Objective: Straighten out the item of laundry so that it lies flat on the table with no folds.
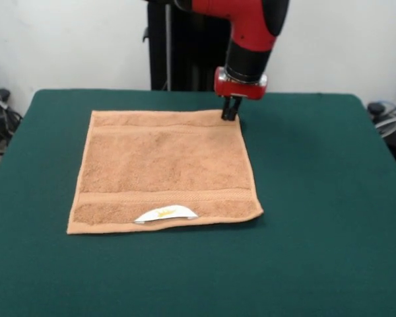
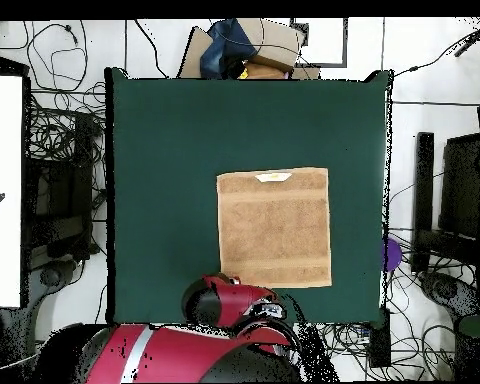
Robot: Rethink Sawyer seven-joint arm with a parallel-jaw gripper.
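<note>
The tan terry towel lies spread flat on the dark green table, border bands running across it. Its white label with a yellow mark sits at the near edge. My gripper hangs from the red arm at the towel's far right corner, fingers close together and pinching that corner down at table level. In the overhead view the towel lies right of the table's centre, with the label at its top edge. There the red arm hides the gripper at the towel's lower left corner.
Bare felt surrounds the towel on all sides. Cables and boxes lie on the floor beyond the table's edges. The black pedestal stands behind the table's far edge.
</note>
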